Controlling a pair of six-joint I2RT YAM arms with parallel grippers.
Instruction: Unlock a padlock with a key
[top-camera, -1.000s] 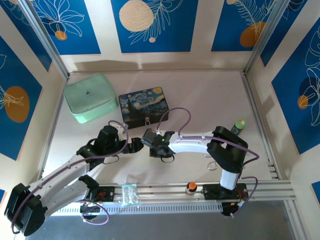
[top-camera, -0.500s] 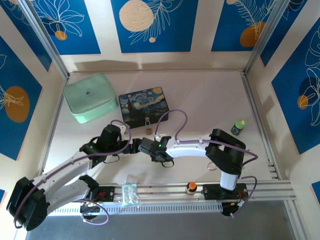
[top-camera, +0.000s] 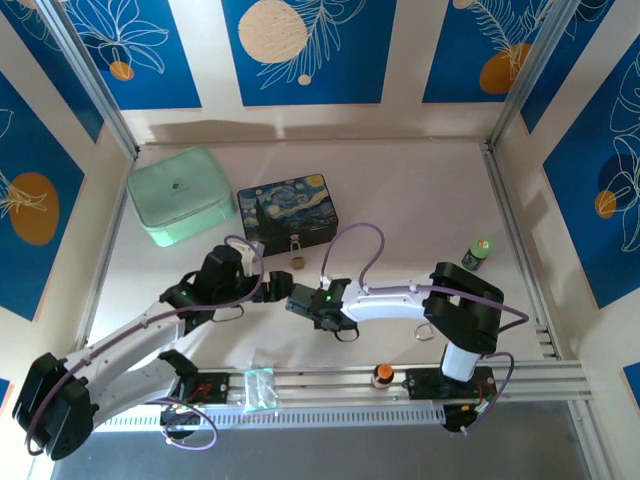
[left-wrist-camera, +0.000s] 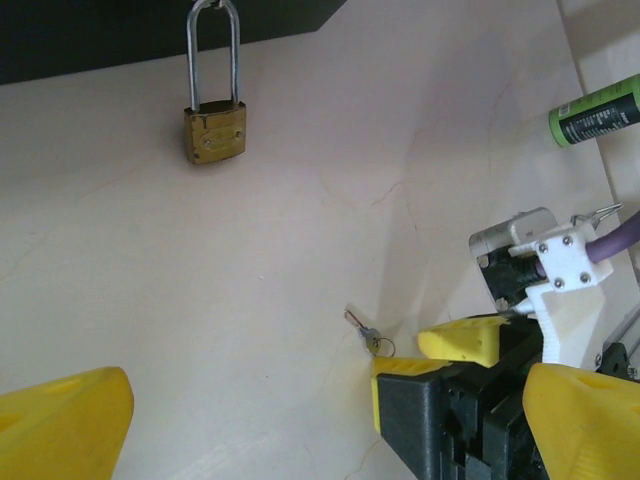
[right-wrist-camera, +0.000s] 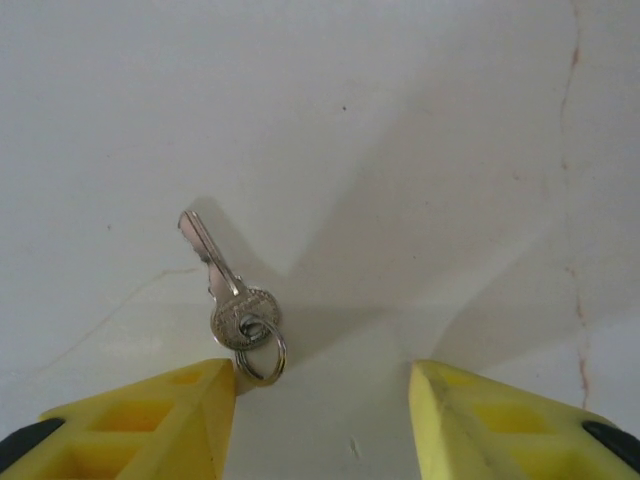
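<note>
While the key (right-wrist-camera: 232, 300) lies loose, the right fingers (right-wrist-camera: 150, 412) hang spread beside it, holding nothing. The left fingers (left-wrist-camera: 60, 420) are spread too. Next job: pinch the key.

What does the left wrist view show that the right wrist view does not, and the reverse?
Left wrist view: the small brass padlock, its thin silver shackle reaching up to the dark tin, a green bottle at far right, and the right gripper low beside the tiny silver key. Right wrist view: the key's round bow and small wire ring, just off one yellow finger, the jaws apart with nothing between them. Shared: that key, flat on the pale table.
</note>
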